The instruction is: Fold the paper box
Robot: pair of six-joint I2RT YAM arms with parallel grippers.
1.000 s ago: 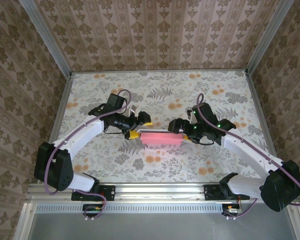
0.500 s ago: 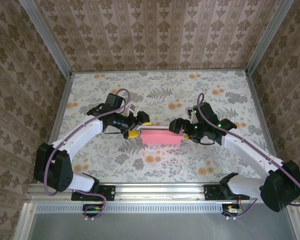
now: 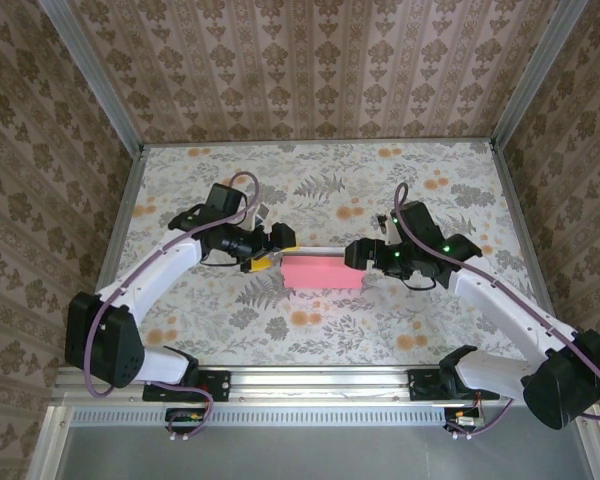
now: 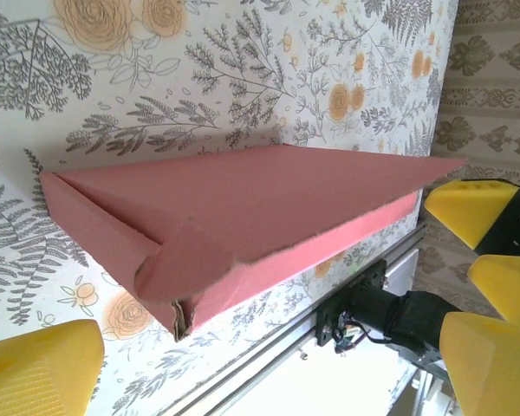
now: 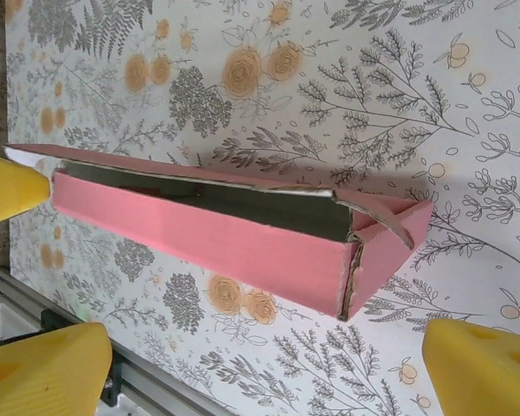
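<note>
On the top camera I see the paper box (image 3: 323,272) at frame centre, already formed into a shallow box. It lies between the left gripper (image 3: 276,254) and the right gripper (image 3: 354,256), both spread and holding nothing. In the left wrist view the lid is down and 1 corner flap bulges. In the right wrist view the lid gapes along 1 long edge, and the interior is too dark to tell any contents. I judge the final closing is left.

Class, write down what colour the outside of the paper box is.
Pink; the paper box shows it best in the left wrist view.
</note>
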